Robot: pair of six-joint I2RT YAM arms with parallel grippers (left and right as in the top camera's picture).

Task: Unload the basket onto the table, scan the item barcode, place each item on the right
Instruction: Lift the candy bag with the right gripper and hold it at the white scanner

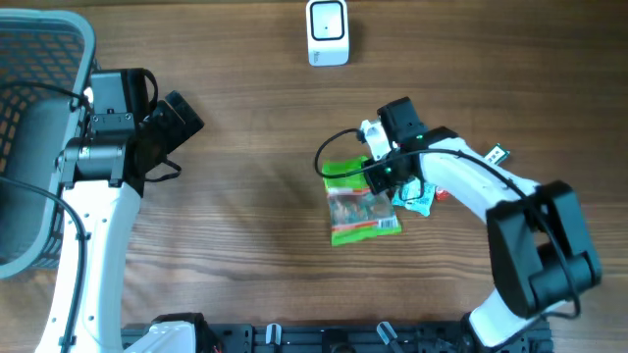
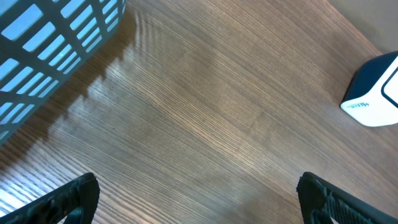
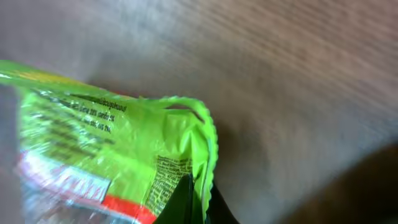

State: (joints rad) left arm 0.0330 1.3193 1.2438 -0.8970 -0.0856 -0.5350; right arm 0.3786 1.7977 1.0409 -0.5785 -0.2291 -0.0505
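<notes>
- right gripper (image 3: 191, 200) is clenching on the crimped edge of the crinkly green plastic snack packet (image 1: 361, 204). In the right wrist view the seam is sitting pinched between the dark fingertips (image 3: 180, 204), which the bottom of the frame is cutting off
- packet is lying flat on the brown wood-grain table (image 1: 245, 226), around 4 o'clock from table centre in the overhead view, with the gripper biting its 12 o'clock end
- packet print is showing as small black text plus a red-and-white band, too blurred to read, but the barcode is showing as a small white striped patch at the packet's lower end in the overhead view
- small teal-and-white wrapper with a red bit (image 1: 424, 199) is peeking out at the packet's 3 o'clock side; the right arm is covering most of it, so I can't tell what it is
- white boxy barcode scanner (image 1: 327, 32) is standing at 12 o'clock on the table, well apart from the packet. In the left wrist view only one corner is showing, at the 3 o'clock edge
- left gripper (image 1: 180, 120) is hanging released at about 9 o'clock, jaws wide over bare table. Its own camera is catching the two black finger ends
- grey-blue plastic lattice basket (image 1: 39, 59) is sitting at 10 o'clock, cropped by the frame, inside hard to make out
</notes>
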